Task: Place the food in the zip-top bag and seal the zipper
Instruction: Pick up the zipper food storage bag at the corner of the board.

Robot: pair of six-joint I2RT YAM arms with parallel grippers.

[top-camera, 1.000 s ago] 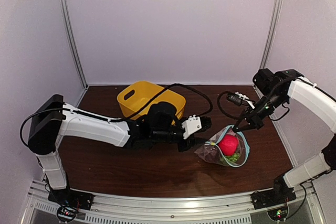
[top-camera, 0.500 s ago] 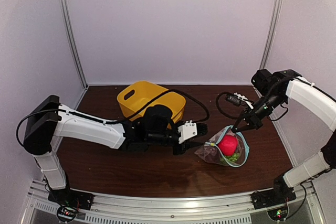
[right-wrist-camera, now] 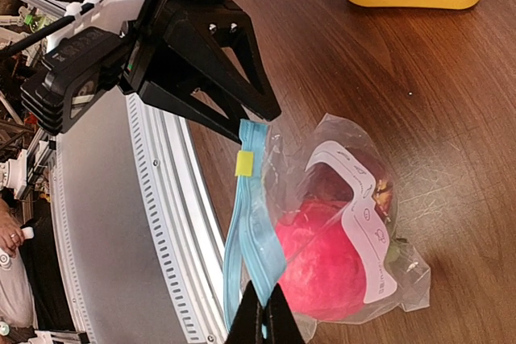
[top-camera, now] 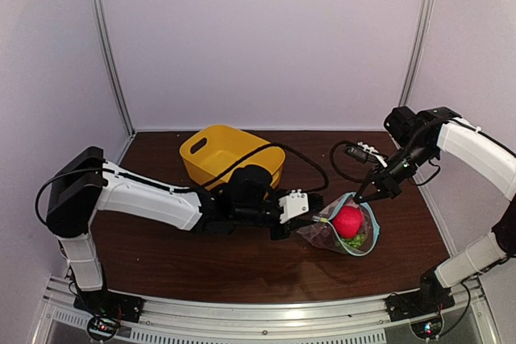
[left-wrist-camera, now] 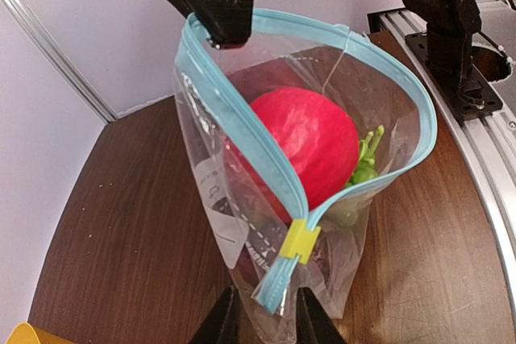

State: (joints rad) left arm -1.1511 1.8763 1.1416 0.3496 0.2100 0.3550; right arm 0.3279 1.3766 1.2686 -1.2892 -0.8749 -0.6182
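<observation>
Sealing step: the bag (top-camera: 343, 230), right of table centre, holds the pink ball (top-camera: 348, 221) and grapes (left-wrist-camera: 364, 163) with its mouth agape. The right gripper (top-camera: 361, 196) is clamped on the zipper (left-wrist-camera: 242, 130) at the bag's 1 o'clock end, and the left gripper (left-wrist-camera: 266, 324), jaws apart, straddles the 9 o'clock end beside the yellow slider (left-wrist-camera: 300, 241). The next move likely calls for pinching there and running along the strip; the basket (top-camera: 211, 144) stands well apart at 10 o'clock, and bare table (top-camera: 242, 267) lies open toward 7 o'clock.

A yellow plastic basket (top-camera: 230, 155) with cut-out handles sits upright towards the back of the dark wooden table (top-camera: 242, 267). Pale lilac walls (top-camera: 266, 38) close the space in, with a ribbed metal rail (top-camera: 266, 318) along the near edge.
</observation>
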